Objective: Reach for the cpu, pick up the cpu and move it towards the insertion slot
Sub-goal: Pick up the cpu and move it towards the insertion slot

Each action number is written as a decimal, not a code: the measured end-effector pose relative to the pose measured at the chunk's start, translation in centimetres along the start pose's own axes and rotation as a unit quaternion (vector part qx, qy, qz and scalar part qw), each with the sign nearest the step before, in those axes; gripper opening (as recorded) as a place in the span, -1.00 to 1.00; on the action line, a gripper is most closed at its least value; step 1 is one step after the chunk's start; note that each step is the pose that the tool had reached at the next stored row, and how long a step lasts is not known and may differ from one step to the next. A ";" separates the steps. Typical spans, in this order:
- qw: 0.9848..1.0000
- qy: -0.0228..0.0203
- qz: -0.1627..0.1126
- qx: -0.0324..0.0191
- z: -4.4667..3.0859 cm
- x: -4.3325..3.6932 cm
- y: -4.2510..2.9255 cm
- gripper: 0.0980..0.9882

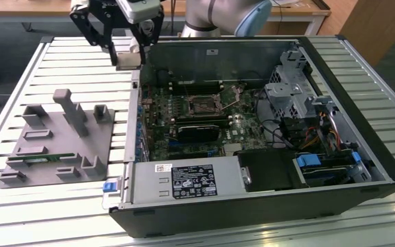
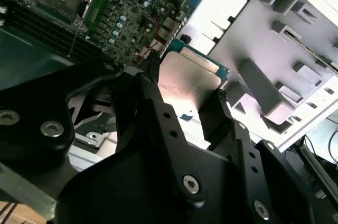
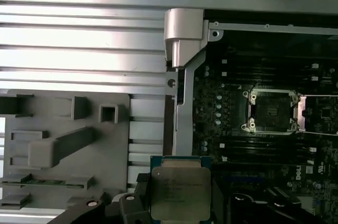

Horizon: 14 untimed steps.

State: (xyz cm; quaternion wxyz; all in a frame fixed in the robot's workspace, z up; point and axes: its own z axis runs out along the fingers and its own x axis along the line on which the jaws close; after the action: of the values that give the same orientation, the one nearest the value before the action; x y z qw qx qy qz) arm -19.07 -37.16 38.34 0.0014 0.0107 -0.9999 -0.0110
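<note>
Open computer case (image 1: 266,206) on the slatted table (image 1: 19,206), grey parts tray (image 1: 53,139) at its 9 o'clock with the green memory stick (image 1: 36,159) lying in it. Inside the case, the insertion slot (image 1: 202,105) sits bare on the motherboard (image 1: 183,128), its silvery bracket clear in the first wrist view. Farthest back, at the slot's 10 o'clock, the claw (image 1: 129,59) hangs above the case's rear corner, clenched on the cpu (image 1: 129,60), silver top showing between its black fingers (image 2: 158,123) in both wrist views.
</note>
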 end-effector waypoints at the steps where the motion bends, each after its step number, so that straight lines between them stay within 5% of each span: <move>1: 1.000 0.000 0.000 0.000 0.00 -0.18 0.14 0.00; 14: 1.000 0.000 0.003 0.000 0.05 -3.29 1.18 0.00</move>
State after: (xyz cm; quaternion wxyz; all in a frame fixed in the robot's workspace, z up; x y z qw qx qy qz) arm -15.81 -35.90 38.30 0.0013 0.0078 -0.9999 -0.0110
